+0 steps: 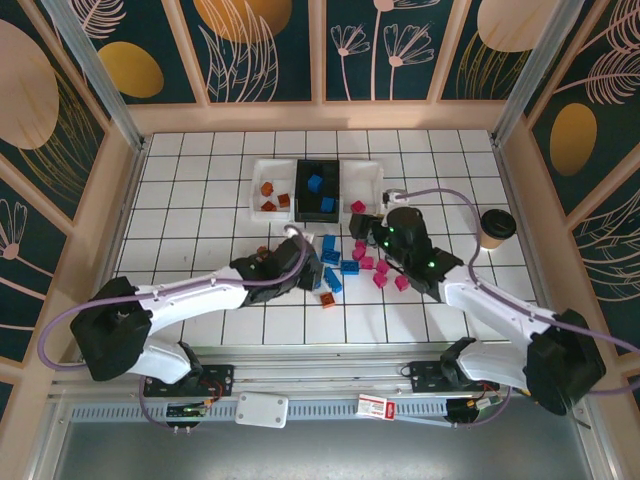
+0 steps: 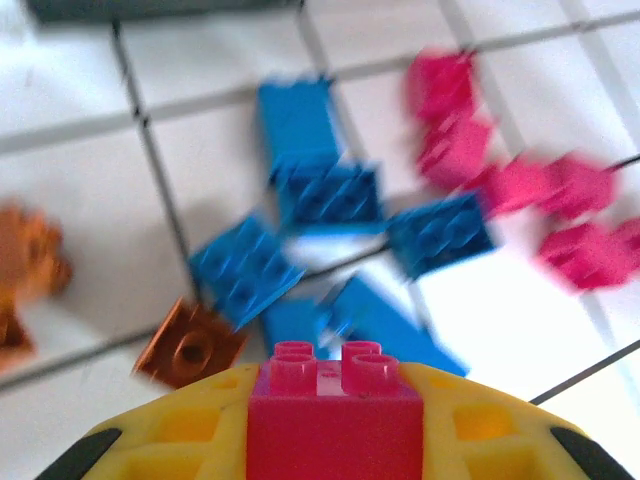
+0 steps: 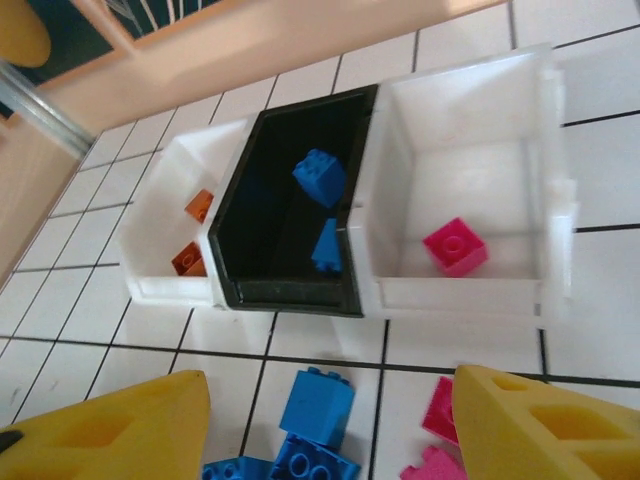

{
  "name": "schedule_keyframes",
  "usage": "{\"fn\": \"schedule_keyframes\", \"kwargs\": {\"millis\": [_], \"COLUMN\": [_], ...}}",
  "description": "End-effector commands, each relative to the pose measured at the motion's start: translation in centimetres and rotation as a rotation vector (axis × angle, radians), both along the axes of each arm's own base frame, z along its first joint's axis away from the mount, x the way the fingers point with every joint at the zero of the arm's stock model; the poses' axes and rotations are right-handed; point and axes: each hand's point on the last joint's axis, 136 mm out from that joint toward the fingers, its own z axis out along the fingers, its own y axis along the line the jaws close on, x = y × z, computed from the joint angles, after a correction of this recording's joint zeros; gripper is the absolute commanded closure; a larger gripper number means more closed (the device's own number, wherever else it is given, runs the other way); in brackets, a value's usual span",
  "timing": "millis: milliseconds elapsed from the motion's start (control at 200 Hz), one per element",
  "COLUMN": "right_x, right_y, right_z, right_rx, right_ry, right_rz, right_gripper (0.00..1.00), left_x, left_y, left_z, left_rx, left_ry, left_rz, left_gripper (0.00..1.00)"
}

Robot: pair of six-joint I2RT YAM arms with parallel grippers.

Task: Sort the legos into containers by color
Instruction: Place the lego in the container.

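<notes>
The left end effector (image 2: 335,395) is clenched on a pink brick (image 2: 335,430), studs up, its yellow fingers (image 2: 190,430) pressing the two flat side walls. That looks the right hold. A brick like this is likely light, hard and glossy, so it won't crush, but it could squirt out if pinched on a corner or across the studs.

Just beyond it, at 12 o'clock on the tiled worktop (image 1: 200,200), lies the loose pile. The blue bricks (image 1: 335,265) are jumbled and overlapping, so I'd expect them to need a clean side-to-side pinch. A single orange-brown brick (image 1: 327,299) lies at 7 o'clock from them and the pink bricks (image 1: 380,270) at 3 o'clock.

The right end effector (image 3: 330,385) hangs over the pile's far edge, its fingers spread, holding nothing.

Farthest, at 12 o'clock from the pile, the three bins stand touching in a row. The left white bin (image 3: 150,285) has orange-brown pieces, the black bin (image 3: 290,295) blue ones, and the right white bin (image 3: 460,295) one pink brick.
</notes>
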Motion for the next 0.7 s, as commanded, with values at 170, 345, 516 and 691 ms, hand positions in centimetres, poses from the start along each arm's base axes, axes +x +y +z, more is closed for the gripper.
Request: {"fn": "schedule_keyframes", "kwargs": {"millis": [170, 345, 516, 691], "right_x": [-2.6, -4.5, -6.1, -6.8], "right_y": [-5.8, -6.7, -7.0, -7.2], "right_z": [-3.7, -6.3, -8.3, -8.9], "right_rx": [-0.004, 0.0, 0.017, 0.008], "right_ry": [0.083, 0.155, 0.216, 0.248], "right_rz": [-0.189, -0.193, -0.183, -0.178], "right_gripper": [0.34, 0.34, 0.34, 0.34], "left_x": [10.1, 16.9, 21.7, 24.3], "left_y": [-9.2, -11.6, -12.5, -14.0], "left_z": [4.3, 3.2, 0.7, -0.1], "left_rx": [-0.061, -0.069, -0.06, -0.091], "left_ry": [-0.109, -0.095, -0.065, -0.037], "left_rz": [-0.05, 0.002, 0.068, 0.081], "left_gripper": [0.76, 0.77, 0.75, 0.59]}}
